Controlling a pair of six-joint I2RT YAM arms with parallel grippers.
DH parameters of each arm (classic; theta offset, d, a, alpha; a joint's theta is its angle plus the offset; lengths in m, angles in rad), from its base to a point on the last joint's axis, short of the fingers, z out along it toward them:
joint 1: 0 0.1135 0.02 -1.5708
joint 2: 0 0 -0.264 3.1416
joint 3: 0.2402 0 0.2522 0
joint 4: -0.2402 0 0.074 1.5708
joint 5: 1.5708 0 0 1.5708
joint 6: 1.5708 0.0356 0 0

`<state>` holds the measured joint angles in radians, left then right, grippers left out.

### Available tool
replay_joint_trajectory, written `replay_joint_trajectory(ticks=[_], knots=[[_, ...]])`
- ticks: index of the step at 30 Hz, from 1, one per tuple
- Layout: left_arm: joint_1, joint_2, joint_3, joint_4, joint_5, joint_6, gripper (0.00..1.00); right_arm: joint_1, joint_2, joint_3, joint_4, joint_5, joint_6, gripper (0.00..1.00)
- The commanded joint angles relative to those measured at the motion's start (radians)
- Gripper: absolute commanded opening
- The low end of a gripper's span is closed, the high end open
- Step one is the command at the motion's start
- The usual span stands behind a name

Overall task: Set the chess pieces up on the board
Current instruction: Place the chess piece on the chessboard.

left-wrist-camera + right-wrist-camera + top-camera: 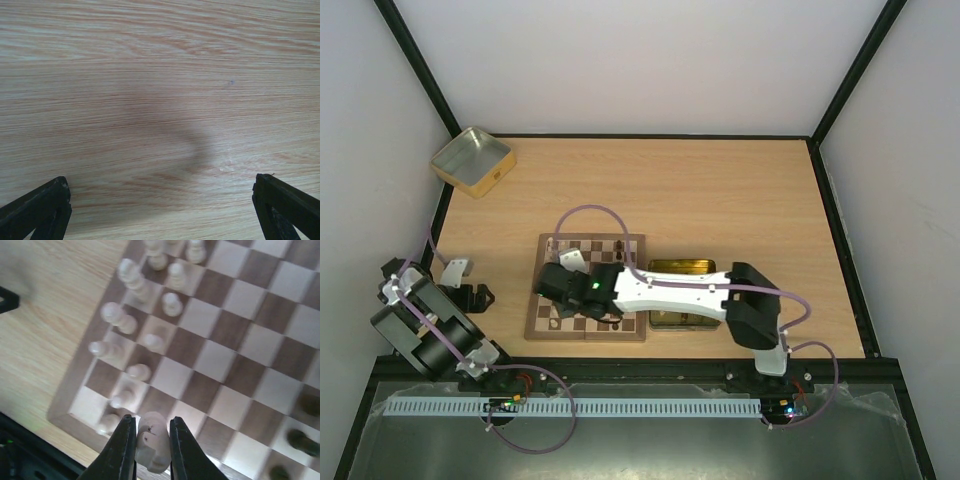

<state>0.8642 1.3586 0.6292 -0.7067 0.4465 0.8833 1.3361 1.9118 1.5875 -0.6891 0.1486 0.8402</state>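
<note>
**A:** Walk me through it, biggest thing first.

**B:** The wooden table [720, 190] comes first. The chessboard [535, 325] lies flat toward its near edge, left of centre. A yellow-gold tin [682, 268] sits just beside the board's right rim, and a second tin [472, 160] is well apart in the far left corner. The right arm [670, 290] stretches across the board.

**A:** And the men?

**B:** In the right wrist view, pale pieces [171, 304] stand in two rough rows along one side of the board. A few dark pieces [300, 440] stand at the opposite side.

**A:** Is anything in hand?

**B:** Yes. The right gripper [152, 425] is clamped on one pale piece [151, 442], with a finger [122, 450] pressed flat against each flank. It hangs over the board's corner, by the end of the pale rows. It is too blurred to name, but its base is clear of the wood.

**A:** How will it handle?

**B:** I'd judge it light, rigid turned wood. Nothing about it looks fragile, but it is smooth and rounded, so it could swivel or slip. Gripping across the body, as it is held here, looks right. The neighbours stand close and would tip easily.

**A:** What about the other arm?

**B:** The left gripper [160, 181] has its fingers spread wide over bare table and holds nothing.
</note>
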Motion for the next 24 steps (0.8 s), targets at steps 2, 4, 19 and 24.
replay_joint_trajectory(ticks=[2, 4, 19, 24], knots=[[0.041, 0.027, 0.008, -0.007, -0.005, 0.042, 0.99, 0.042, 0.118, 0.168, -0.01, -0.029, -0.041, 0.1], [0.051, 0.028, 0.007, -0.008, -0.005, 0.052, 0.99, 0.054, 0.153, 0.209, -0.013, -0.046, -0.045, 0.1], [0.073, 0.04, -0.014, -0.005, 0.009, 0.077, 0.99, 0.107, 0.279, 0.305, -0.016, -0.069, -0.061, 0.11], [0.086, 0.037, -0.022, -0.005, 0.005, 0.094, 0.99, 0.102, 0.314, 0.326, -0.024, -0.063, -0.074, 0.11]])
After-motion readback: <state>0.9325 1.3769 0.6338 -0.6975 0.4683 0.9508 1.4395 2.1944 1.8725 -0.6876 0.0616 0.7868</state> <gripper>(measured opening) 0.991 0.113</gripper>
